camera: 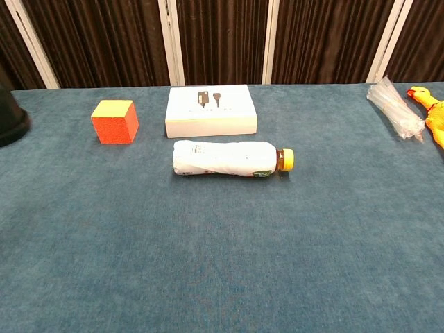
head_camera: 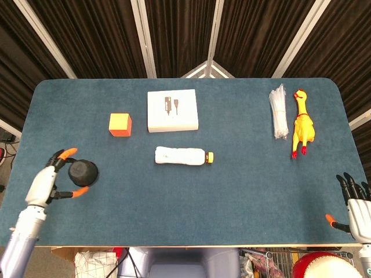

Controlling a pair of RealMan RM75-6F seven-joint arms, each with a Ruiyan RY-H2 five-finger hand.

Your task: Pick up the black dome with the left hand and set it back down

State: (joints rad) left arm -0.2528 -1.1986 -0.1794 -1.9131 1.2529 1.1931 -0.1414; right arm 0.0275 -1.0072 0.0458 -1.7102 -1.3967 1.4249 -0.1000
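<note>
Head view shows the left hand (head_camera: pixel 51 180) gripping the black dome (head_camera: pixel 83 171) between orange fingertips near the table's (head_camera: pixel 232 220) left edge, table directly beneath for setting down

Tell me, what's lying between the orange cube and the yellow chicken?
In the head view, the white box and the bag of white sticks lie between the cube and the chicken. The bottle sits just below that line.
</note>
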